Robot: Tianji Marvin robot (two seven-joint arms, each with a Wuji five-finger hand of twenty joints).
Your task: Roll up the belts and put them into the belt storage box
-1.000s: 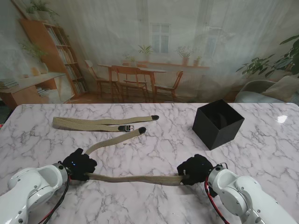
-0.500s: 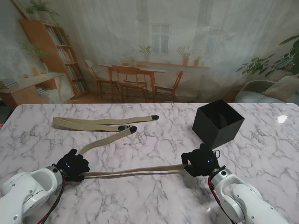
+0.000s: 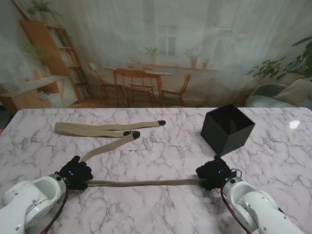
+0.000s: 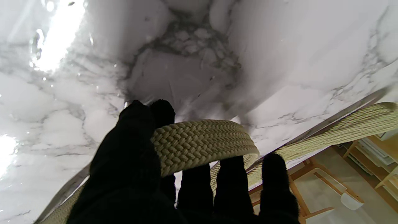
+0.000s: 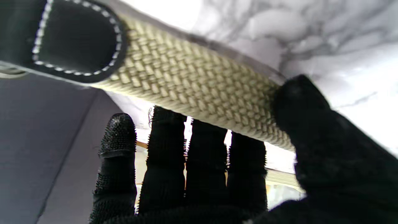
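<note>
While each robot hand, left (image 3: 74, 172) and right (image 3: 214, 173), pinches the belt (image 3: 146, 183) taut above the worktop (image 3: 161, 146), rolling should start from the right end, beside the box (image 3: 227, 128).

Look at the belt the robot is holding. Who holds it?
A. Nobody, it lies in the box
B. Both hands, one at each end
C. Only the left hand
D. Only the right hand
B: the left hand grips one part of the belt and the right hand grips its end, so it stretches between them, outside the box.
</note>
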